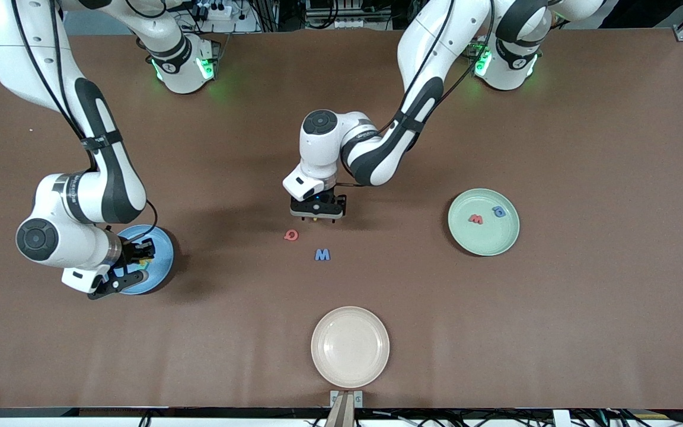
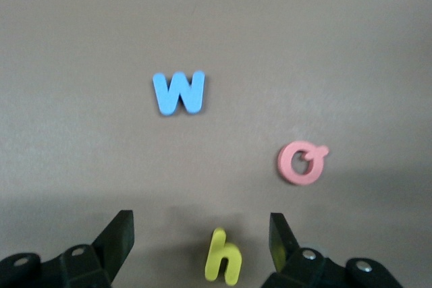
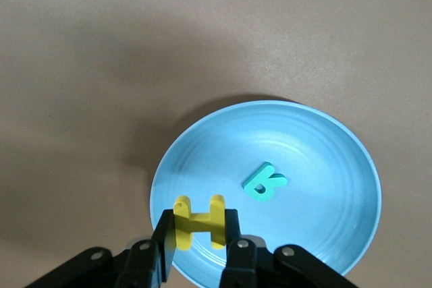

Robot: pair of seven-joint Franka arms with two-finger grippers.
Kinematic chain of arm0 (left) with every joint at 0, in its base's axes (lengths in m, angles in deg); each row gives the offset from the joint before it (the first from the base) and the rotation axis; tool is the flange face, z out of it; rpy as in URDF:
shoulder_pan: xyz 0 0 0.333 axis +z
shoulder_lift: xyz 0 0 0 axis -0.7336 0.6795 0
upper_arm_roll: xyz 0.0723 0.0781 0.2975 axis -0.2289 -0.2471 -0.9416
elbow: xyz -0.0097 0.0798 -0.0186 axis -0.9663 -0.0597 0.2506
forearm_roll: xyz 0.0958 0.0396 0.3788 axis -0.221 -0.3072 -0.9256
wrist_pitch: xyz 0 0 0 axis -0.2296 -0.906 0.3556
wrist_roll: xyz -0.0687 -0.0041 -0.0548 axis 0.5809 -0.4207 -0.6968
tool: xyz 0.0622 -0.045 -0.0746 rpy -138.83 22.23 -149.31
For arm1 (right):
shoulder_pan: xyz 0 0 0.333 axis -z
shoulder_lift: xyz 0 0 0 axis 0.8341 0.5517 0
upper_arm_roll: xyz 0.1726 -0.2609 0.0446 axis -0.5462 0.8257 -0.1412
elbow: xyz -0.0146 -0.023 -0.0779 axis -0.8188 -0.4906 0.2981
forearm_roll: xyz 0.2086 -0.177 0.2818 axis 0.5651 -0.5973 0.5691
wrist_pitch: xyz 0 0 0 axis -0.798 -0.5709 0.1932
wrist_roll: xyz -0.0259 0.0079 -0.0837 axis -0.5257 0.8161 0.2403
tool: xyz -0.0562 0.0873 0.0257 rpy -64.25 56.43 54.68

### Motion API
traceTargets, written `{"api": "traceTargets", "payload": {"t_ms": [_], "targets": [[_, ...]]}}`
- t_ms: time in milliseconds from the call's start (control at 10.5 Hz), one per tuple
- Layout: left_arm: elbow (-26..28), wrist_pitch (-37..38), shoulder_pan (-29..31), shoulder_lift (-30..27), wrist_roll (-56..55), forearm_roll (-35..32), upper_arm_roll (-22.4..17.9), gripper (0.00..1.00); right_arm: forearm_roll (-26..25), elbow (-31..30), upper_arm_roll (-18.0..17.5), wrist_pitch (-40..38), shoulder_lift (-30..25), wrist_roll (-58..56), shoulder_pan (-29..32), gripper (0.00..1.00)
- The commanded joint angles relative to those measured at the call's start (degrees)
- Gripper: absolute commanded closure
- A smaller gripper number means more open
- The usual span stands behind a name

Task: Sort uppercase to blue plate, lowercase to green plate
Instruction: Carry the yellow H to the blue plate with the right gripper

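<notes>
Brown matting: covers the whole table [image 1: 555,332]; plain, faintly grained.
Step in hand: two sorts at once, one drop and one pick.
Right gripper [image 3: 196,244]: over the blue plate [image 3: 324,160], pinching the yellow H [image 3: 198,221] upright by its crossbar; teal R [image 3: 264,182] already lies in that plate.
Left gripper [image 2: 202,241]: low over mid-table, fingers spread either side of the yellow h [image 2: 223,257], not yet touching it.
Green plate [image 1: 484,237]: holds red w [image 1: 475,219] and blue a [image 1: 499,211].
Loose letters: red Q [image 1: 290,235] and blue W [image 1: 322,254], at 7 and 6 o'clock of the left gripper.
Next, judged: release H over the plate; close on h, carry it to the green plate.
Cream plate [image 1: 350,347]: bare, at 6 o'clock of the table.
Room: cables and equipment along the 12 o'clock edge.
</notes>
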Motion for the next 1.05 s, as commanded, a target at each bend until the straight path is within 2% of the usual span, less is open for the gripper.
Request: {"api": "traceTargets", "payload": {"t_ms": [0, 95, 285, 475, 571, 666, 951], "targets": [[-2.9, -1.2, -1.4, 2.3, -2.2, -1.7, -1.5, 0.14, -0.8, -2.0, -0.9, -0.5, -1.8, -3.9, 2.0, 1.0], [-4.1, -1.6, -2.7, 3.6, -2.2, -1.6, -3.3, 0.15, -0.8, -2.0, -0.9, -0.9, -1.8, -4.3, 2.0, 1.0], [-5.1, -1.7, -4.7, 5.1, -3.2, -1.6, -5.4, 0.15, -0.7, -2.0, -1.0, -1.4, -1.7, -4.0, 2.0, 0.01], [-5.9, -1.8, -4.7, 5.4, -3.5, -1.5, -5.3, 0.18, -0.4, -2.0, -1.0, -2.1, -1.7, -3.5, 2.0, 0.0], [-5.8, -1.8, -4.7, 5.4, -3.7, -1.4, -4.9, 0.28, -0.2, -2.0, -1.0, -2.1, -1.6, -3.5, 2.0, 0.0], [-5.5, -1.7, -4.7, 5.4, -3.1, -1.2, -4.8, 0.32, -0.2, -2.0, -1.0, -2.1, -1.6, -3.5, 2.0, 0.0], [-5.2, -1.5, -4.4, 5.4, -2.7, -1.0, -4.7, 0.35, 0.0, -2.0, -1.0, -2.1, -1.6, -2.2, 2.0, 0.0]]}}
